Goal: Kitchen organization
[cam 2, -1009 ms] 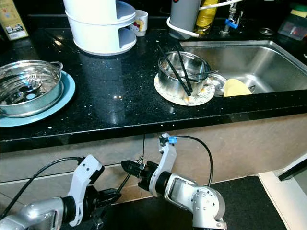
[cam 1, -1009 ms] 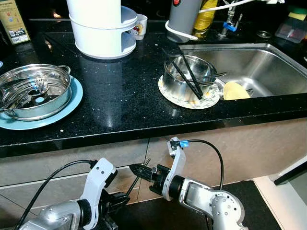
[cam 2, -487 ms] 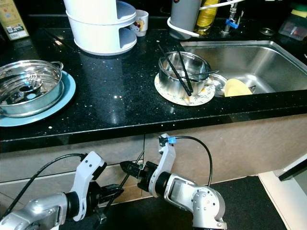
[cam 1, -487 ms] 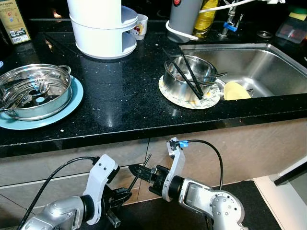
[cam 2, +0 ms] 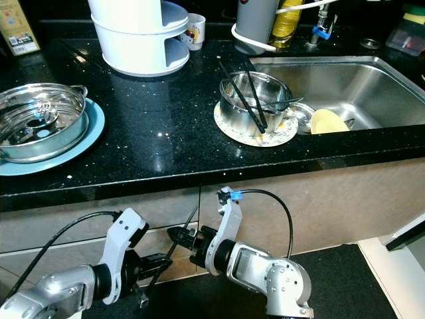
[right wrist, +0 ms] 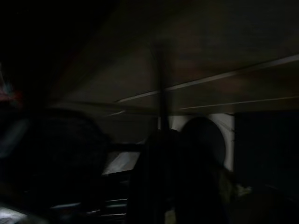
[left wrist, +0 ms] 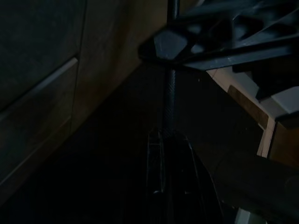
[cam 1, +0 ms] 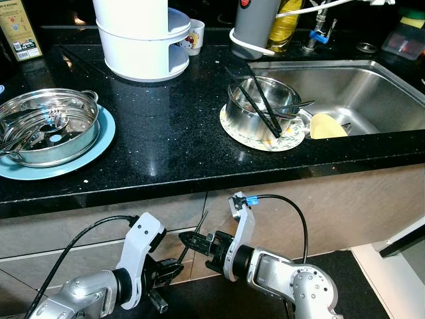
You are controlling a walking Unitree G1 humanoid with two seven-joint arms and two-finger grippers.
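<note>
Below the counter (cam 1: 172, 159) edge, in the left eye view, both grippers meet in front of the cabinet. The left gripper (cam 1: 174, 268) and right gripper (cam 1: 189, 238) are each closed on one thin black chopstick (cam 1: 191, 238) that slants up between them. On the counter: a steel pot (cam 1: 46, 133) on a blue plate (cam 1: 99, 146), a white tiered rack, a steel bowl (cam 1: 259, 106) holding two more black chopsticks (cam 1: 260, 103) on a patterned plate (cam 1: 292, 138), and the sink (cam 1: 358, 93) beside it.

Right eye view: same layout; a mug (cam 2: 194, 30) stands behind the rack.

Left wrist view: dark; fingers (left wrist: 159, 163) pinch the stick, the right gripper crossing above.

Right wrist view: very dark; the stick runs up from the fingers, little else legible.
</note>
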